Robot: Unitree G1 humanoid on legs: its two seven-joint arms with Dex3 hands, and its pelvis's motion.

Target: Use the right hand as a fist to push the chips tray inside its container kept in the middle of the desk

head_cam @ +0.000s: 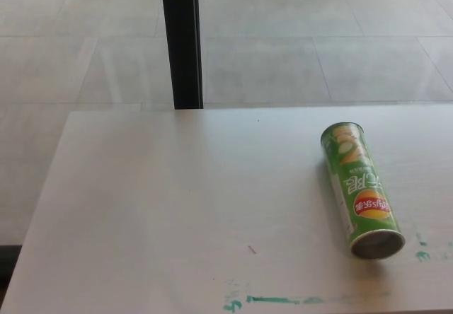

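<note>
A green chips can (359, 189) lies on its side on the white desk (177, 201), right of the middle. Its grey end (377, 244) faces the near edge and its far end points away from me. No tray sticks out of the can that I can see. Neither of my hands shows in the head view.
Green paint smears (276, 300) mark the desk's near edge, with smaller spots (422, 255) at the right. A black post (181, 42) stands behind the desk's far edge on a tiled floor (318, 38).
</note>
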